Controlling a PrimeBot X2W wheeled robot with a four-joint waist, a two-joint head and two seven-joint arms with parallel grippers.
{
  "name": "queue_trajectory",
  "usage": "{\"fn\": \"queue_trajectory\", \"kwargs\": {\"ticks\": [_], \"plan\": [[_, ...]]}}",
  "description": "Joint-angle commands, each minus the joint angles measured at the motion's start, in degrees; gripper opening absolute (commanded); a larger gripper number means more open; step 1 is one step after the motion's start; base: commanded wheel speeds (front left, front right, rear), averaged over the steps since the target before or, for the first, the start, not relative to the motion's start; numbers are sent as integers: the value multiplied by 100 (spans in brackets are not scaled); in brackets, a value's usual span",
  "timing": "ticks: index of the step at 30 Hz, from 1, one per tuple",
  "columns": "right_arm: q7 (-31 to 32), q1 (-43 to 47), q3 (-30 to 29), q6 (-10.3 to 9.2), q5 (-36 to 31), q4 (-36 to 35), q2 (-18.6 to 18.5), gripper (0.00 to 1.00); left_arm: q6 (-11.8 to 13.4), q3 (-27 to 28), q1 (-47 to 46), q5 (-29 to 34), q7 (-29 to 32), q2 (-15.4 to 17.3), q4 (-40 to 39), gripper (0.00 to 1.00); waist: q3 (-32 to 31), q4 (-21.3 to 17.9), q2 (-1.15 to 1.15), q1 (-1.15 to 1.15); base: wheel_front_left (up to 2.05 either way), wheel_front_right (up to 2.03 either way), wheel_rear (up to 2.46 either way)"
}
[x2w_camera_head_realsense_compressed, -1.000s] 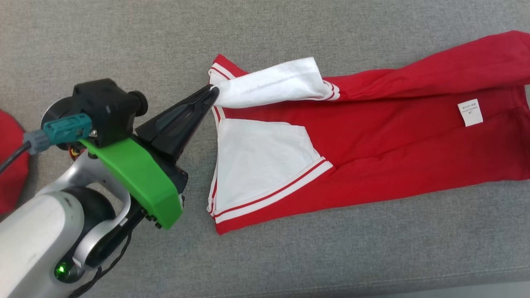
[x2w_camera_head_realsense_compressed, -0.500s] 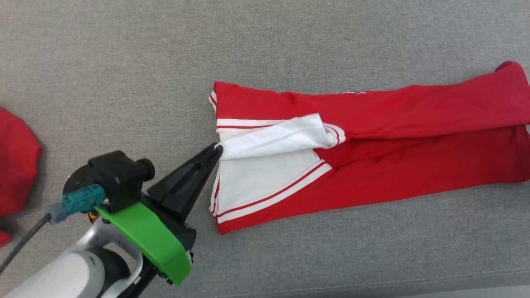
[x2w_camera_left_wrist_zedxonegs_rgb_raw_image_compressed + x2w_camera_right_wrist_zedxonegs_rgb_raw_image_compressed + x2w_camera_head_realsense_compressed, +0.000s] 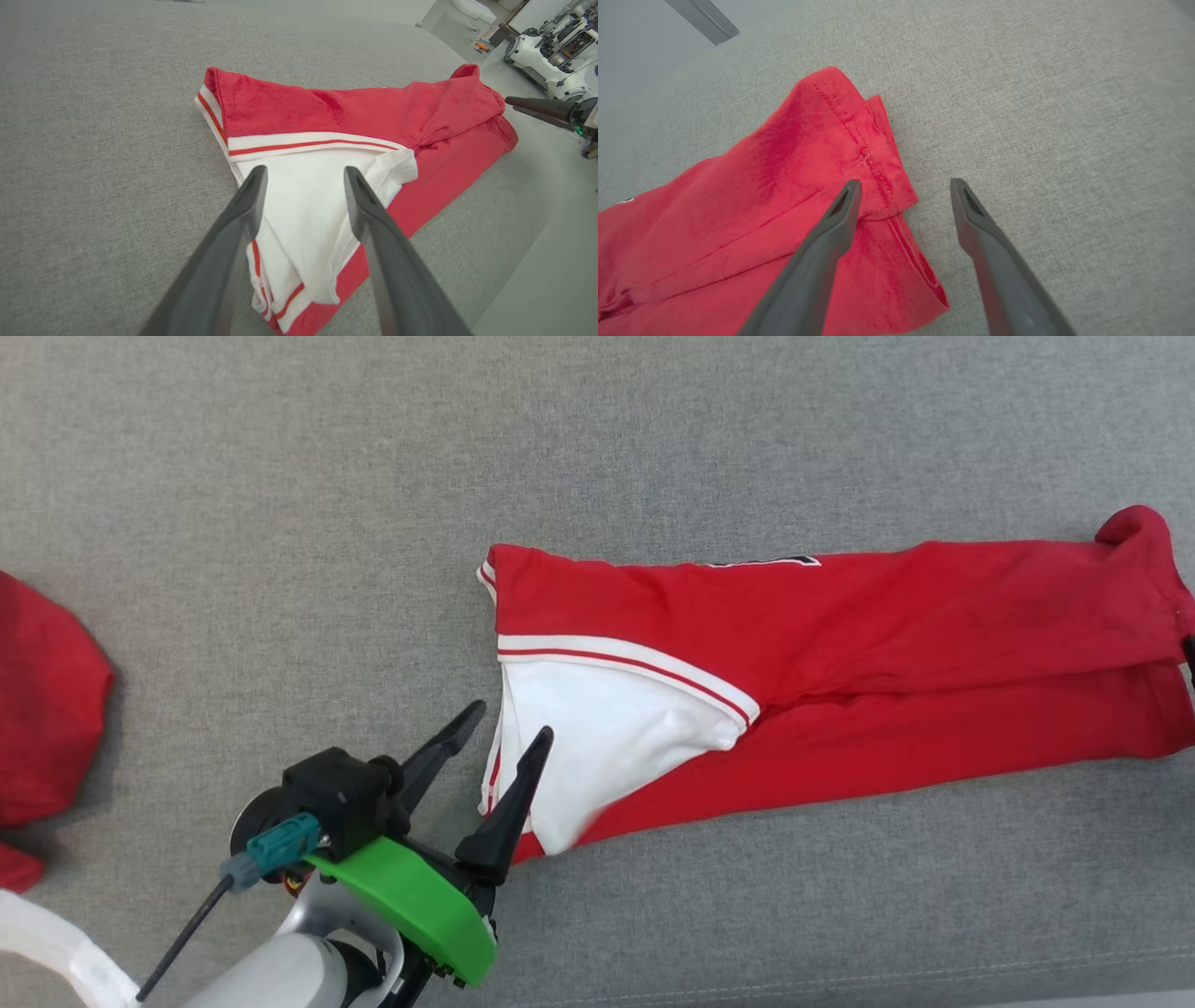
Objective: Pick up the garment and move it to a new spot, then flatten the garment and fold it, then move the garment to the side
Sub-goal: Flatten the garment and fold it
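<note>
Both sets of jaws gape empty: sleeve [image 3: 616,728] (loosely folded) just ahead of our left gripper [image 3: 513,719], hem [image 3: 878,163] beside our right gripper [image 3: 906,182]; a snag could unfold the garment [image 3: 887,616].

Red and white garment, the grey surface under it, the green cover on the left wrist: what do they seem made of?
Red and white garment: soft matte knit, probably cotton jersey; it creases limply and shows stitched hems.
Grey surface: matte woven fabric like upholstery, with a visible fine weave and a stitched seam.
Green cover: smooth hard plastic with a slight sheen, possibly printed.
</note>
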Motion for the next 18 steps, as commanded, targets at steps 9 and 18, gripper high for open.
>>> {"fn": "queue_trajectory", "kwargs": {"ticks": [9,18], "plan": [[-1405,1044,630,2,-397,-309,148,100,700,348,765,557,-1449,-458,804,100,-1146,-63,0,0,0,0,0],[-2367,1380,1234,2,-422,351,336,100,770,918,1520,1426,-1620,-1117,1159,100,-1783,26,0,0,0,0,0]]}}
